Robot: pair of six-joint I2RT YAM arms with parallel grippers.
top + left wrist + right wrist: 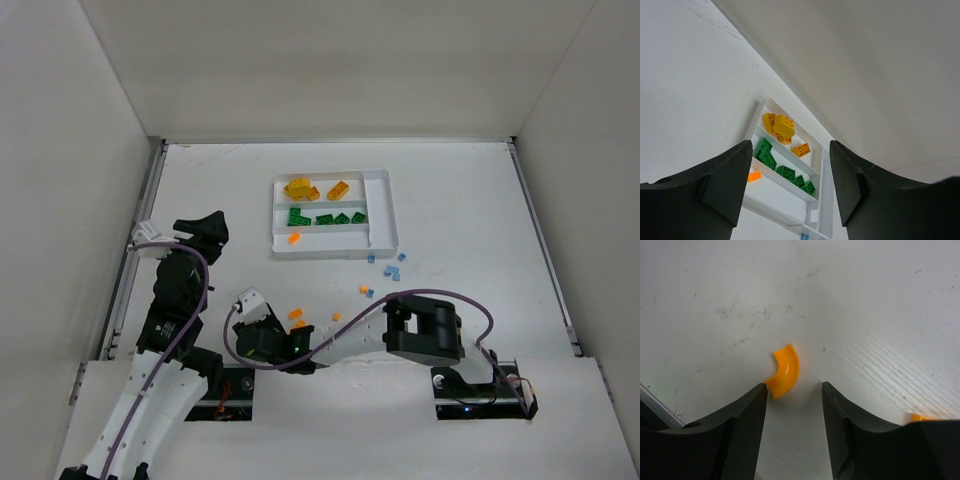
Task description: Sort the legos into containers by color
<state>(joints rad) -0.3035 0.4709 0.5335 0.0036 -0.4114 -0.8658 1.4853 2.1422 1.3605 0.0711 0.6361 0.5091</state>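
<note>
The white tray point(383, 205) holds yellow bricks point(300, 187) in its far slot, green bricks point(325, 217) in the middle slot and one orange piece point(294, 238) in the near slot. In the right wrist view an orange curved bit point(784, 371) lies on the table. It touches the tip of one finger of my right gripper point(794, 387), which is open with nothing between its fingers. My left gripper point(790, 146) hangs open and empty to the left of the tray point(822, 175), facing it. From above, the right gripper point(296, 338) is low near loose orange pieces point(296, 314).
Small blue pieces point(390, 268) lie scattered just in front of the tray's right corner. More orange bits point(365, 290) rest between them and the right arm. Another orange piece point(922, 417) shows beside the right finger. Tall white walls enclose the table.
</note>
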